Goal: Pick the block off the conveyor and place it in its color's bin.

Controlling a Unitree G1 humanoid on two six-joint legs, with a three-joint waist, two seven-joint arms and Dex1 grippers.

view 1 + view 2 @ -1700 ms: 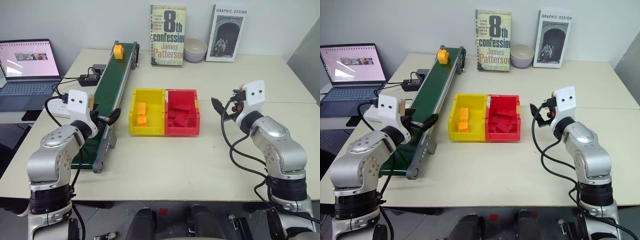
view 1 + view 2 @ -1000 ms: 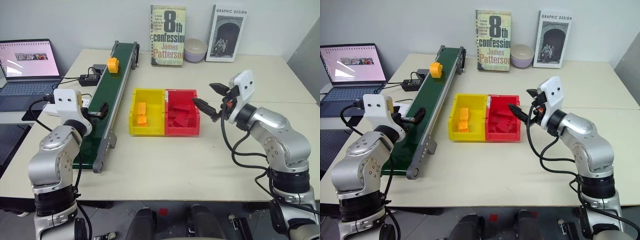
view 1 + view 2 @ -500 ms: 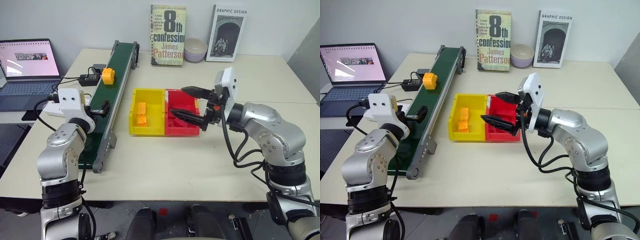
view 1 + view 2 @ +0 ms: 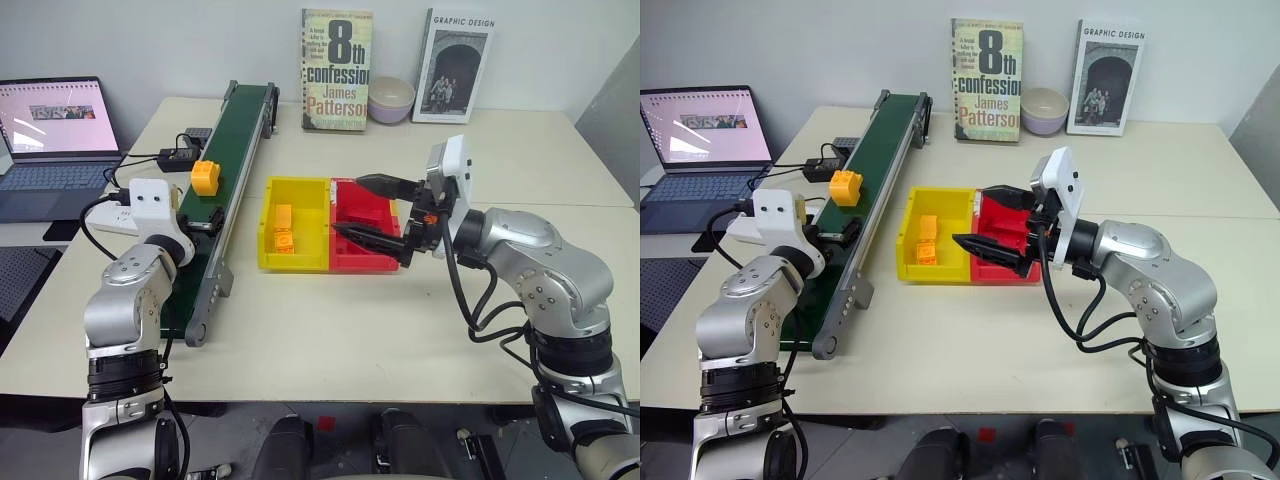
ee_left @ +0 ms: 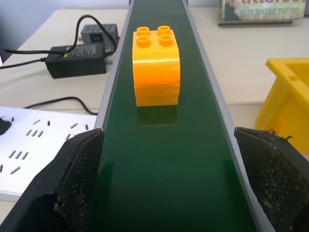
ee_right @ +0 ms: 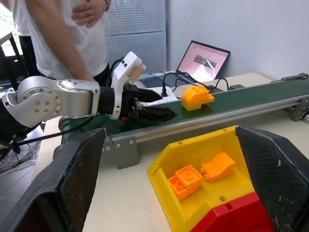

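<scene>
Overhead, from the head camera, the small orange-yellow studded plastic block (image 4: 205, 176) sits on the long dark green conveyor (image 4: 232, 150) with grey side rails, roughly midway along the belt. The left end effector (image 4: 208, 221) hovers low over the belt at about 6 o'clock from the block, close to it but apart, fingers spread wide and holding nothing. At 3 o'clock from the conveyor, on the pale tabletop (image 4: 330, 330), stands the bright yellow rectangular plastic bin (image 4: 295, 266), with orange-yellow bricks inside, touching a matching red bin (image 4: 366, 262) of red bricks. The right end effector (image 4: 368, 208) hangs over the red bin, its two black fingers well apart and empty. A paperback book (image 4: 335, 70), a pale bowl (image 4: 390, 99) and a second book (image 4: 451, 66) stand at 12 o'clock; an open laptop (image 4: 52, 140) lies at 9 o'clock.

Next, the left wrist view: the block stands upright on the belt, four studs up, ahead of the two wide-set fingers (image 5: 79, 169). A black power adapter (image 5: 77, 59) lies beside the rail.

Finally, the right wrist view shows the yellow bin with two orange-yellow bricks (image 6: 200, 175) inside, the conveyor behind it, and a person in a white shirt (image 6: 63, 38) standing beyond.
</scene>
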